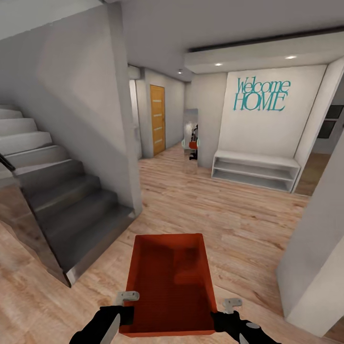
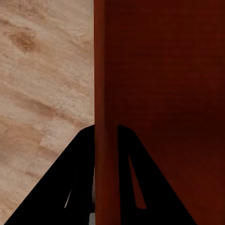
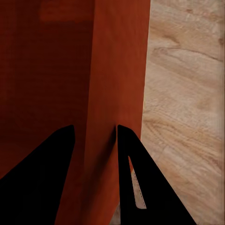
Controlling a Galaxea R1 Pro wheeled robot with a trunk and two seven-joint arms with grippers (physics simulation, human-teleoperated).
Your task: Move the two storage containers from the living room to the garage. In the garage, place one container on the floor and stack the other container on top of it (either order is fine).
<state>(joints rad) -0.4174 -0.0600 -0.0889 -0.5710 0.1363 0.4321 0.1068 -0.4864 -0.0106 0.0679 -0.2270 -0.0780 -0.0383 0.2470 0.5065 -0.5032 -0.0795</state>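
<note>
Head view: you're carrying one red-orange bin point(image 1: 173, 282) low in front of you, over light wood-plank floor point(image 1: 229, 215). It's an open-top rectangle w/ plain thin walls, nothing inside that you can see, interior shaded darker toward the near end. Long axis points away from you.

Left gripper point(image 1: 125, 306) sits at the bin's near left corner, right gripper point(image 1: 224, 309) at the near right corner, so the bin hangs between your two arms.

Left wrist view: the bin wall point(image 2: 105, 93) runs straight up between the two black fingers point(image 2: 77, 178), one finger outside over the floor, the other inside the bin. Both press against the wall, so the gripper is clamped on it, nearly closed.

Right wrist view: the wall is between the fingers point(image 3: 136, 187), one inside, one outside; wider gap, not fully taken up by the wall.

Around you: grey staircase point(image 1: 62, 191) on the left, orange door point(image 1: 157, 118) down the hall, white shelf bench point(image 1: 255, 170) under teal "Welcome HOME" lettering point(image 1: 262, 94) ahead-right, tall mirror point(image 1: 190, 140) between door and bench.
</note>
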